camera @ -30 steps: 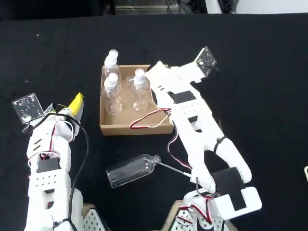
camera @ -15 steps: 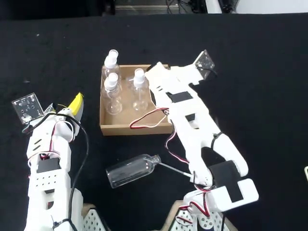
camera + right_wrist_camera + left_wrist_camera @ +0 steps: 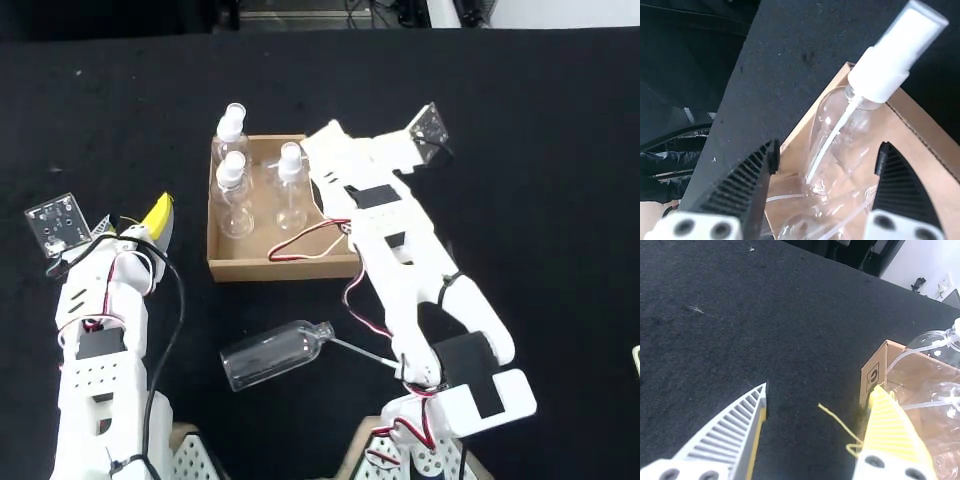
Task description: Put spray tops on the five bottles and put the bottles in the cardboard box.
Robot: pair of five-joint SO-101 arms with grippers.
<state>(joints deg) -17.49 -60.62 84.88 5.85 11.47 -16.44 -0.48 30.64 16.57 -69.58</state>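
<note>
At the left of the high view, the left end effector (image 3: pixel 820 389) hangs over bare bench (image 3: pixel 520 120), its jaws set wide with nothing between them. The box (image 3: pixel 280 268) is just to its right, at upper centre. Three clear capped bottles (image 3: pixel 290 185) with white spray tops stand upright in the box.

At lower centre an uncapped bottle (image 3: pixel 270 357) lies on its side, well below the box. It is clear and empty. Its long axis runs nearly left to right, with the open neck pointing right and slightly up. A thin tube (image 3: pixel 362 352) runs on rightward from the neck and passes under the right arm.

The right end effector (image 3: pixel 829 147) is at upper centre, over the box's right side. Its jaws are wide apart on either side of a capped bottle and do not grip it.

Closing the right jaws on the capped bottle between them looks to be the next step. The uncapped bottle lies down and right of the left end effector and straight down from the right one, and the right seems slightly nearer.
</note>
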